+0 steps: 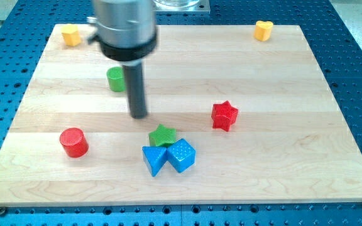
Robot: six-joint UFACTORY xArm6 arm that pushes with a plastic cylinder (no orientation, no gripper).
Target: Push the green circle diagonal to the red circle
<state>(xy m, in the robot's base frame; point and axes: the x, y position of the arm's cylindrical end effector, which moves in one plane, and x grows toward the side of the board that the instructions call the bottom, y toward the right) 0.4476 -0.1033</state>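
The green circle [115,79] stands on the wooden board [281,138] at the upper left of centre, partly hidden by my rod. The red circle [74,142] stands at the lower left. My tip [139,115] rests on the board below and to the right of the green circle, a short gap from it, and well up and to the right of the red circle.
A green star [162,135], a blue triangle [154,159] and a blue cube [181,156] cluster just below my tip. A red star [224,115] lies right of centre. Two yellow blocks sit in the top corners, left [71,35] and right [264,29].
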